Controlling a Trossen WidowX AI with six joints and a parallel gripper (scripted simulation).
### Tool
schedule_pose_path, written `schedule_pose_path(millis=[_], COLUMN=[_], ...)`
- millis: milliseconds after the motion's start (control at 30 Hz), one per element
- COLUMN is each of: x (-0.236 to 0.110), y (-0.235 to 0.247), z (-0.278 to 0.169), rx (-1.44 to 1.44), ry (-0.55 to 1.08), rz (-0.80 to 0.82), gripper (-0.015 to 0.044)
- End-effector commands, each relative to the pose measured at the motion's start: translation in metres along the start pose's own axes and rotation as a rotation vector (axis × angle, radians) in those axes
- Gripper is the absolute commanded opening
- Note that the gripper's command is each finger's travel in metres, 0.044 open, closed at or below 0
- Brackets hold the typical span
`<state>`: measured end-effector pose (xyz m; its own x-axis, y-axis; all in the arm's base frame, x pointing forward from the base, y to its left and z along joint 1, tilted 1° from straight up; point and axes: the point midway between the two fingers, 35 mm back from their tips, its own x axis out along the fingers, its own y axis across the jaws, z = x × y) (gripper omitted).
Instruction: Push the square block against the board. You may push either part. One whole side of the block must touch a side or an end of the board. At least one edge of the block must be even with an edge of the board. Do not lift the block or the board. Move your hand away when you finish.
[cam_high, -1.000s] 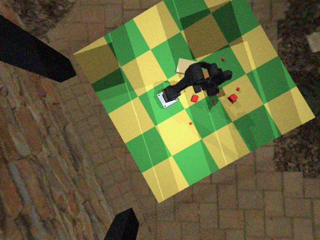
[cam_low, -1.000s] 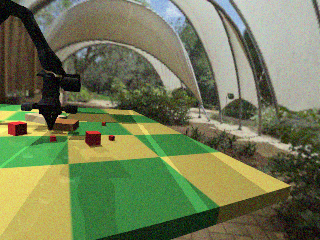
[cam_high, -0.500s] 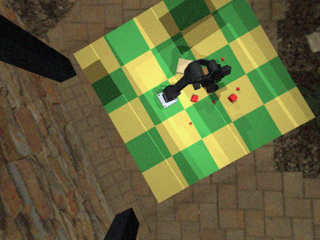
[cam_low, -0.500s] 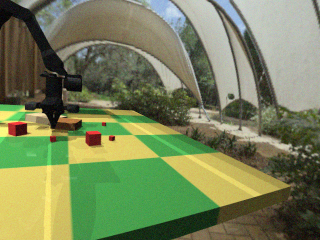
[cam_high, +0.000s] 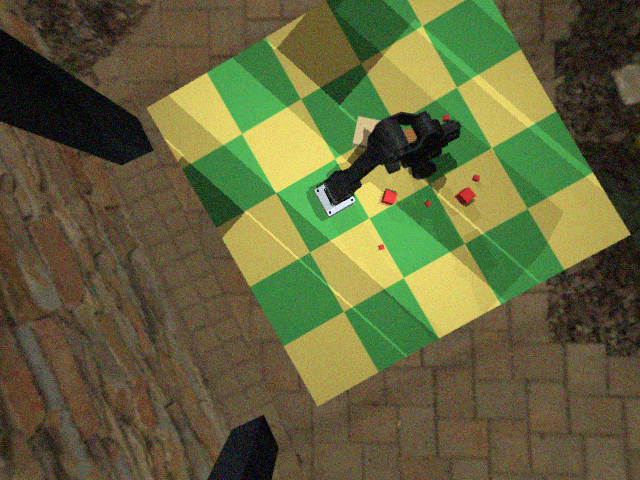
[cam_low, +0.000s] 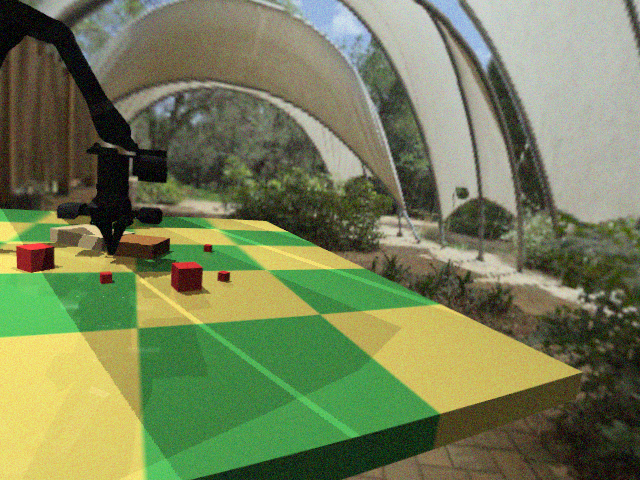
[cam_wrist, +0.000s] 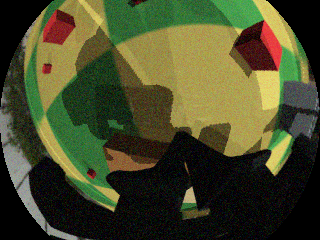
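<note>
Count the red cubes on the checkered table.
6: two large; four small, one beside the hand, one at right, one between the large ones, one nearer the middle. The arm may hide others.

At the left of the exterior view the black arm (cam_low: 98, 105) slants down from the upper corner, its gripper (cam_low: 111, 249) pointing straight down, fingers pressed together, empty.

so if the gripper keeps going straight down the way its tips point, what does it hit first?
Probably the table. The shut gripper points straight down, tips about at the surface beside the brown block. Whether they already touch the table is unclear.
</note>
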<state>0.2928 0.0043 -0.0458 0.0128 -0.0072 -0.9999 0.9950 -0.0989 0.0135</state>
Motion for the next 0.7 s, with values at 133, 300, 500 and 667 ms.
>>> schedule_pose_path(millis=[133, 300, 500, 667], x=[0.001, 0.001, 0.001, 0.001], y=[0.003, 0.006, 0.006, 0.006], z=[-0.015, -0.022, -0.017, -0.008], rx=[-0.001, -0.001, -0.001, -0.001], ry=[0.007, 0.008, 0.007, 0.006], rz=[-0.003, -0.003, -0.002, -0.002], gripper=[0.0, 0.0, 0.0, 0.0])
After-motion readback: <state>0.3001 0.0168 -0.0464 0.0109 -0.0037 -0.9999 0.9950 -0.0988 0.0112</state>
